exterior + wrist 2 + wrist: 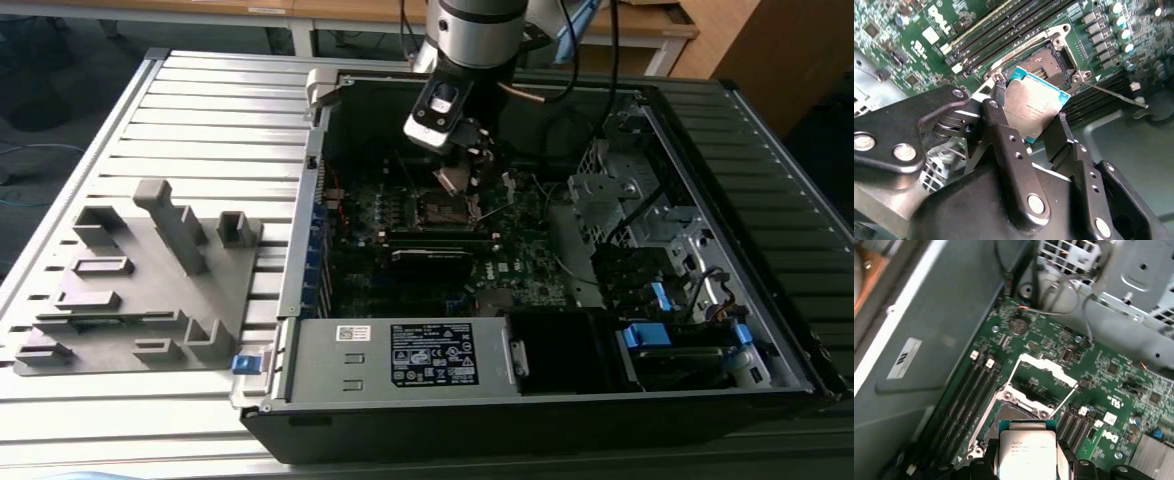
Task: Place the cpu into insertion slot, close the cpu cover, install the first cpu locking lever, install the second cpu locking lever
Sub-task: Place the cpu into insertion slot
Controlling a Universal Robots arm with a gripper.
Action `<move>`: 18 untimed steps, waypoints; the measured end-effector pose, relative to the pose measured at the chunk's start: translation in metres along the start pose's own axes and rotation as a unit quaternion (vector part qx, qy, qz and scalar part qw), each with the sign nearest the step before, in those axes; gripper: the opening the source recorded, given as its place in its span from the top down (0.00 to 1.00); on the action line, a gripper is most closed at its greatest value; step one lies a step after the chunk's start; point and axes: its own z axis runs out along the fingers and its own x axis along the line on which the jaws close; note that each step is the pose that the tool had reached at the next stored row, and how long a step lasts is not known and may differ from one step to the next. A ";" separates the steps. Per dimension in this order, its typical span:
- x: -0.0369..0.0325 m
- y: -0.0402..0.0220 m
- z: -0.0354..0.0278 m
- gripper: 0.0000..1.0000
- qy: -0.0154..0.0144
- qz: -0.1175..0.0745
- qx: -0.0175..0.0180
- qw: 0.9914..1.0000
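Observation:
In the exterior view my gripper hangs inside the open computer case, just above the insertion slot. It is shut on the cpu, a flat square chip with a silver-grey top, gripped by two opposite edges between the black fingers. The cpu is held tilted a little above the insertion slot, whose dark pin field is bare. The cpu cover, a silver frame, stands swung open on the right side of the slot. A thin locking lever sticks out beside the socket.
A grey fixture plate with raised blocks lies on the slatted table at the exterior view's left. Memory slots run beside the socket. A labelled power supply and a drive cage crowd the case; cables hang near the arm.

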 end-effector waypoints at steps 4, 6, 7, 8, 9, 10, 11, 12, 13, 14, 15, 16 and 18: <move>0.0000 -0.0002 0.0003 0.46 -0.001 0.014 0.000 1.000; 0.0000 -0.0002 0.0004 0.46 -0.001 0.014 0.000 1.000; 0.0000 -0.0002 0.0004 0.46 -0.001 0.014 0.000 1.000; 0.0000 -0.0001 0.0004 0.46 -0.001 0.014 0.000 1.000; 0.0000 -0.0001 0.0005 0.46 -0.001 0.016 0.000 1.000; 0.0001 -0.0001 0.0008 0.46 -0.002 0.023 0.000 1.000; 0.0001 -0.0002 0.0010 0.46 -0.003 0.032 0.000 0.999; 0.0000 -0.0002 0.0011 0.46 -0.004 0.041 0.000 0.999; 0.0000 -0.0002 0.0014 0.46 -0.004 0.050 -0.001 0.999; 0.0000 -0.0002 0.0015 0.46 -0.005 0.059 -0.001 0.998; 0.0000 -0.0003 0.0015 0.46 -0.006 0.065 -0.001 0.998; 0.0000 -0.0003 0.0015 0.46 -0.006 0.065 -0.001 0.998; 0.0000 -0.0003 0.0015 0.46 -0.006 0.065 -0.001 0.998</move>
